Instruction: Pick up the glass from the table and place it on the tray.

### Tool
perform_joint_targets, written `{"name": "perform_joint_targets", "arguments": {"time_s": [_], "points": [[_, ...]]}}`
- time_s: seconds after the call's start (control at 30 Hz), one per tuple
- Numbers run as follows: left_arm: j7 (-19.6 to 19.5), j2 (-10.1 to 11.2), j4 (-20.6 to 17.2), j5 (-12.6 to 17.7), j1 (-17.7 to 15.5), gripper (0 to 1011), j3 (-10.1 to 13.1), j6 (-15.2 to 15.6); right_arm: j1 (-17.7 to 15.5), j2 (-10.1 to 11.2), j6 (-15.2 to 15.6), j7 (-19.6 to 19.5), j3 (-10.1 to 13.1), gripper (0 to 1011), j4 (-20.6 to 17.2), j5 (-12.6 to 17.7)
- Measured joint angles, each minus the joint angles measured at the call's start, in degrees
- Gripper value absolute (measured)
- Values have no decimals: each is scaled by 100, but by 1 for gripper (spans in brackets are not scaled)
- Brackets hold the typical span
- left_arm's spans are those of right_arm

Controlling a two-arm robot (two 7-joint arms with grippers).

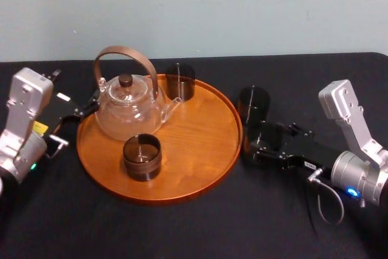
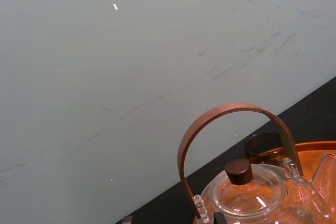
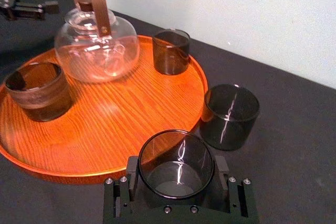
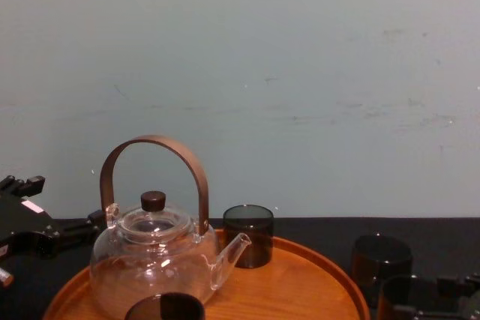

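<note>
A dark smoked glass [image 3: 176, 163] sits between the fingers of my right gripper [image 3: 176, 174], which is shut on it from both sides. It is just outside the right rim of the round orange-brown tray [image 1: 200, 144], over the black table [image 1: 303, 77]. I cannot tell whether it touches the cloth. In the head view the right gripper [image 1: 257, 144] reaches in from the right. A second dark glass [image 1: 253, 104] stands on the table just beyond it, beside the tray's rim. My left gripper [image 1: 85, 108] rests at the tray's left edge near the teapot.
On the tray stand a clear glass teapot [image 1: 128, 106] with a brown arched handle, one dark glass [image 1: 180, 81] at the back and another [image 1: 142, 156] at the front. The tray's right half is bare wood. A pale wall rises behind the table.
</note>
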Motion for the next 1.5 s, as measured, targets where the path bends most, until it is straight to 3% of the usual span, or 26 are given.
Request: {"name": "perform_joint_targets", "arguments": {"time_s": [0.73, 1.07, 1.5], "points": [[0, 0, 0, 0, 0, 1001, 0, 0, 3, 133, 101, -38, -88, 885, -755, -83], [0, 0, 0, 0, 0, 1001, 0, 0, 249, -16, 218, -13, -340, 885, -807, -186], [0, 0, 0, 0, 0, 1001, 0, 0, 611, -286, 278, 47, -664, 885, -566, -329]]}}
